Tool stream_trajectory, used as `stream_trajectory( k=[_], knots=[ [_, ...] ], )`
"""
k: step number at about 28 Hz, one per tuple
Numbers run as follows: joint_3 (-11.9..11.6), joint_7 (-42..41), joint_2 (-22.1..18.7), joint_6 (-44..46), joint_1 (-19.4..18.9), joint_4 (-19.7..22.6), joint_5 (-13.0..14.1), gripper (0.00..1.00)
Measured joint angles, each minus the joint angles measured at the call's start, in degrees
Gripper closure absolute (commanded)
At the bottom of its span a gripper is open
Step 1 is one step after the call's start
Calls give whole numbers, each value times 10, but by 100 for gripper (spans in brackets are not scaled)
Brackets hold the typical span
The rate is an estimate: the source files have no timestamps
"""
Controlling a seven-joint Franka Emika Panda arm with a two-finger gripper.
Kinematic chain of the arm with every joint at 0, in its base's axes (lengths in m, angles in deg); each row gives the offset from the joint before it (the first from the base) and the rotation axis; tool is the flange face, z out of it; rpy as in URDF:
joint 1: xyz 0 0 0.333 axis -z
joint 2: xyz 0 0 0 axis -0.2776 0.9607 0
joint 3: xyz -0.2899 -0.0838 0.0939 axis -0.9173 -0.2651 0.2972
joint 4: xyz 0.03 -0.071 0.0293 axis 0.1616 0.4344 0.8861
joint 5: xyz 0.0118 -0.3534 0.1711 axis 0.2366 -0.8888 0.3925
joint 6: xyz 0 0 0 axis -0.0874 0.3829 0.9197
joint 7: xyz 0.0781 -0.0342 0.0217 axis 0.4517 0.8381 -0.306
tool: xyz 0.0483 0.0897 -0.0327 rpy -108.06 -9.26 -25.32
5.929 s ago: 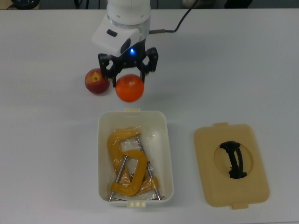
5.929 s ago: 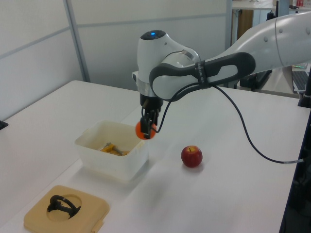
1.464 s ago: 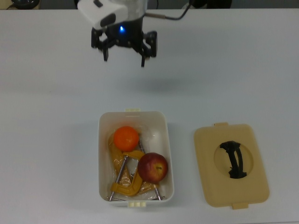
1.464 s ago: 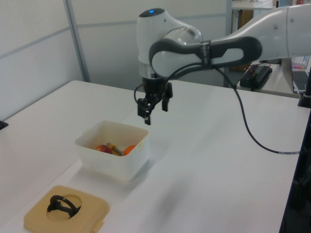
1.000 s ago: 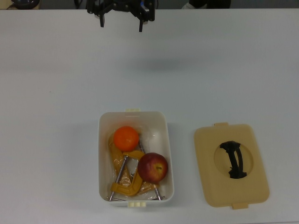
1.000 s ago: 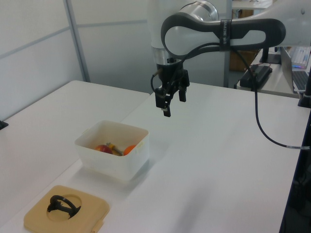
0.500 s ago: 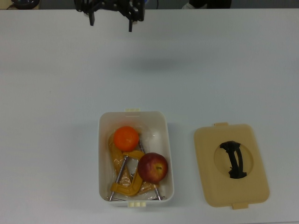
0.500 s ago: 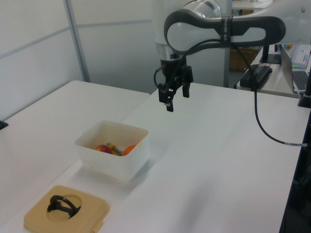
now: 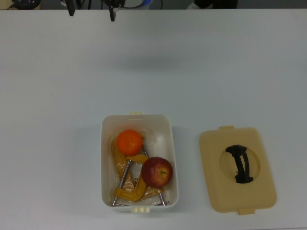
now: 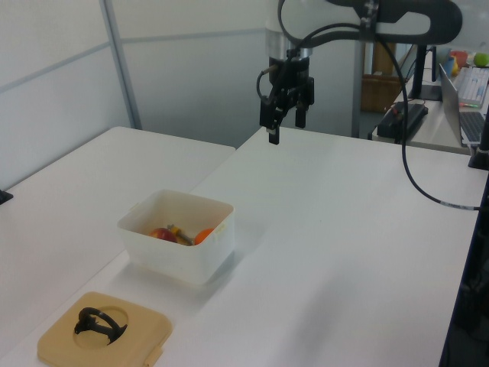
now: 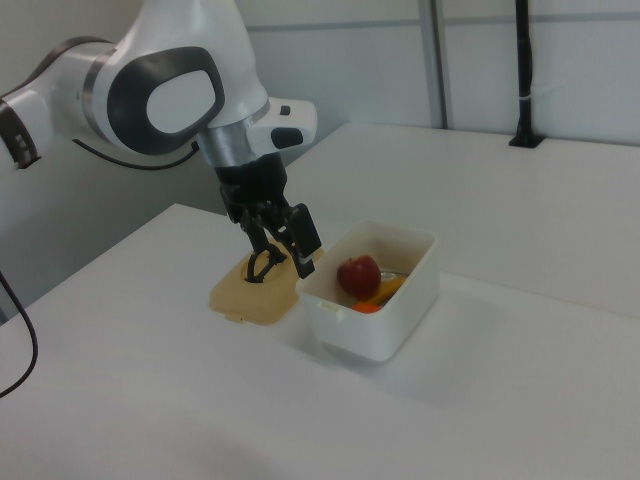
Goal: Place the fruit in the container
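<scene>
Gripper (image 10: 284,115) has pulled up and away from the box over the last second, fingers spread, carrying nothing, now high above the table (image 9: 57,96) and well clear. Reads as task done. Both fruits sit in the white box (image 9: 105,158): orange (image 9: 129,142) at the top view's upper left, apple (image 9: 157,172) lower right, resting on yellow clamps (image 9: 125,189). Lid (image 9: 237,169) lies off, on the top view's right.

A: The light is bright and even, coming from overhead. The white counter (image 9: 240,72) looks pale blue-grey in the top view, without glare.

B: Shadows are soft. A faint diffuse patch lies on the counter in the top view, and the container (image 10: 177,238) casts only a weak shadow. Focus looks fairly uniform, with no clear edge bending.
</scene>
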Motion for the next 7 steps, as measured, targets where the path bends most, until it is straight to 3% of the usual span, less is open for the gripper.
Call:
stream_trajectory(
  k=[7],
  knots=[
    [4, -4, -6, 0, 0, 0, 5, 0]
  ],
)
